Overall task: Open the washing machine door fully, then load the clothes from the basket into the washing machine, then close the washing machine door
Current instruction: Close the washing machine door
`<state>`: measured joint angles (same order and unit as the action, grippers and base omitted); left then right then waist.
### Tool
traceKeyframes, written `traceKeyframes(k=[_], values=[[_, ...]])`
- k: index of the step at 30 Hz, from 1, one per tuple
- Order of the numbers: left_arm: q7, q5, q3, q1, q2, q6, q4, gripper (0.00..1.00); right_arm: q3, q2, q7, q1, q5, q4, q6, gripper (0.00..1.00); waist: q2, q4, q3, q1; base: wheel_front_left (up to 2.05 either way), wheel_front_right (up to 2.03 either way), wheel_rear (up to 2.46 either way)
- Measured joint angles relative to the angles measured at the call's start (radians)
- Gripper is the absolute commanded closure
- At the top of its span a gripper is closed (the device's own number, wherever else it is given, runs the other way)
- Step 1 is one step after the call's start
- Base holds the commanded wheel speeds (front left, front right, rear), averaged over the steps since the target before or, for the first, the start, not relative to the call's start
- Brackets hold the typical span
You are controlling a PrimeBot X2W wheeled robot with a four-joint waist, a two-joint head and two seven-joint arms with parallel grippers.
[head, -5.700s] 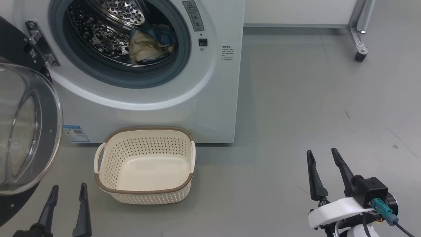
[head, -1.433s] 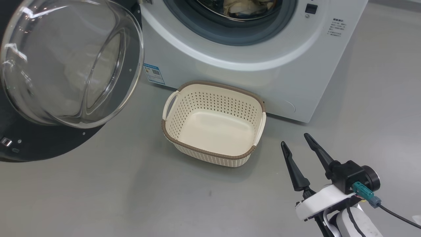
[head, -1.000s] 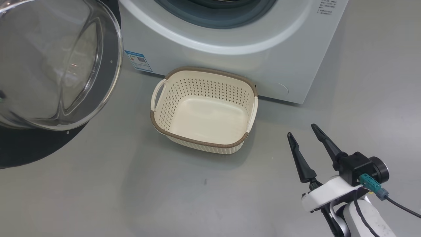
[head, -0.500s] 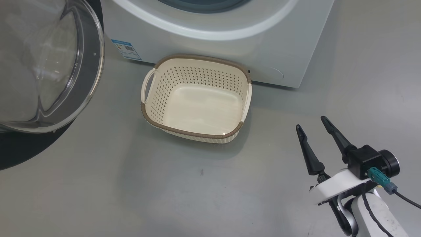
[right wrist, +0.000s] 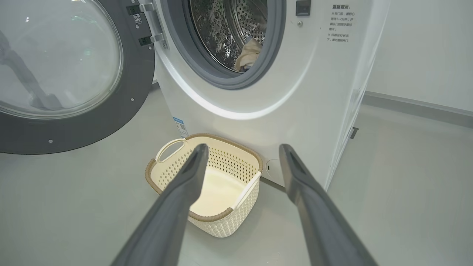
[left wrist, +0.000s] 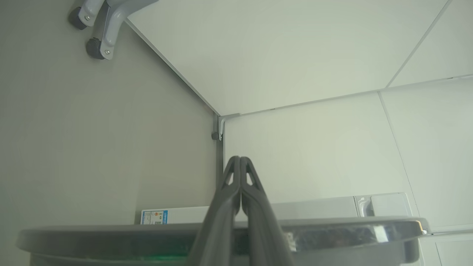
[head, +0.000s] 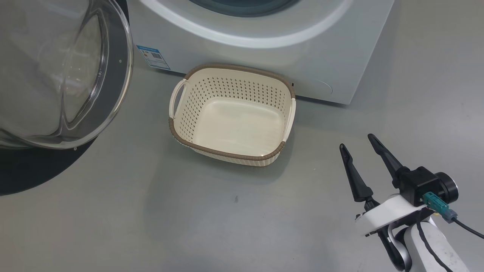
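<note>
Head view: the washing machine [head: 264, 45] stands at twelve o'clock, and the washing machine door [head: 22, 177] is swung open at nine o'clock, its clear glass bowl bulging out over the glossy black rim. The basket [head: 230, 153] sits on the grey floor [head: 151, 219] near the centre, just in front of the machine's base, with its cream bottom bare. A blue label [head: 153, 57] on the machine's lower front corner lies at eleven o'clock from the basket. The right hand [head: 356, 141] hovers at four o'clock, well apart from the basket. Its two dark fingers are spread wide with nothing between them, and their tips point toward twelve o'clock. In the right wrist view the clothes [right wrist: 247, 55] lie inside the perforated steel drum [right wrist: 221, 33] at twelve o'clock, as cream fabric low behind the grey gasket [right wrist: 273, 55]. In the left wrist view the left hand [left wrist: 240, 159] rises from six o'clock with its fingers pressed together tip to tip, gripping nothing. It crosses the door's grey edge, and whether it touches the door cannot be told.
</note>
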<state>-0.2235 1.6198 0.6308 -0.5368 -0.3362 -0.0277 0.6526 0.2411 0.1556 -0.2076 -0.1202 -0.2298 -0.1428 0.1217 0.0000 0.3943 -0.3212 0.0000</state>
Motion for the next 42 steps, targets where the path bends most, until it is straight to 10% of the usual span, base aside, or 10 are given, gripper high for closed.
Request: traceKeyframes(k=[42], values=[[-0.648, 0.242, -0.129, 0.103, 0.073, -0.017, -0.058, 1.0, 0.026, -0.029, -0.002, 0.007, -0.045, -0.044, 0.0, 0.0, 0.0, 0.023, 0.067, 0.0, 0.0, 0.0, 0.0]])
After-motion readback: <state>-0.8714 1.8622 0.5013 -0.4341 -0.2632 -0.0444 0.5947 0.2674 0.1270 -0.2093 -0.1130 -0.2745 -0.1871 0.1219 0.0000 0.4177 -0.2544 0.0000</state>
